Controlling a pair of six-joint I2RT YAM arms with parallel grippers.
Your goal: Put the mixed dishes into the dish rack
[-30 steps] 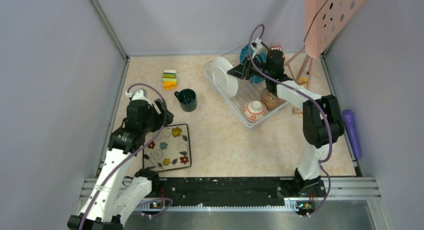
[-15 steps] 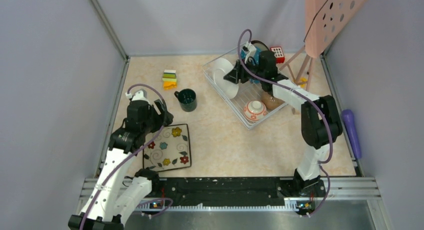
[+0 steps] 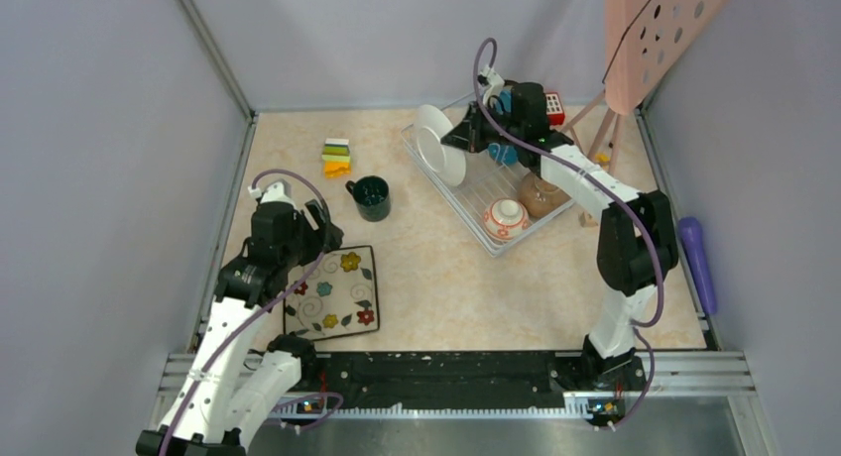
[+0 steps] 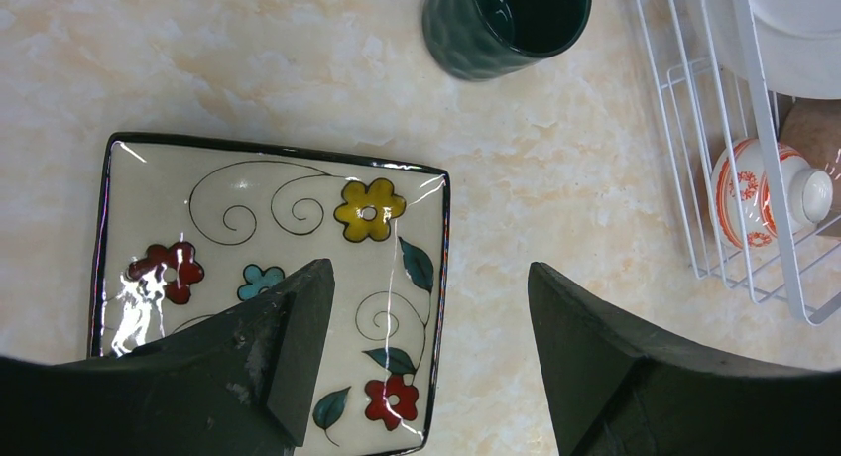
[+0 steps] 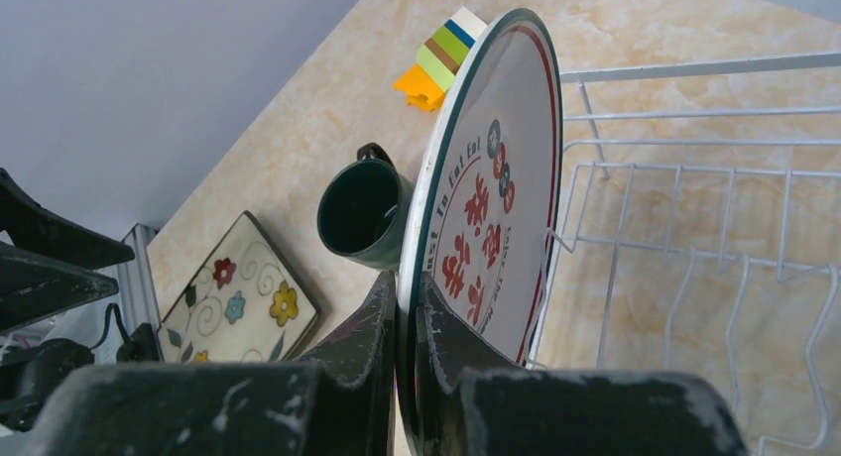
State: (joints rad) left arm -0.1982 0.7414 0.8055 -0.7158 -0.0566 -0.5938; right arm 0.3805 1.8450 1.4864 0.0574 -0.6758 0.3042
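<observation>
White red-marked plate stood on edge in the dish rack, rim pinched by the outstretched right gripper. Left gripper hovered wide-jawed over the square floral plate.

In the top view the right arm covers most of the blue plate at the far end of the rack, and part of the brown bowl inside it. In the left wrist view the rack runs off the right edge, and the top edge cuts the mug left of the rack. In the right wrist view the right gripper hides the lower rim of the red-marked plate over the rack's wires. That plate screens part of the blocks left of the rack.
</observation>
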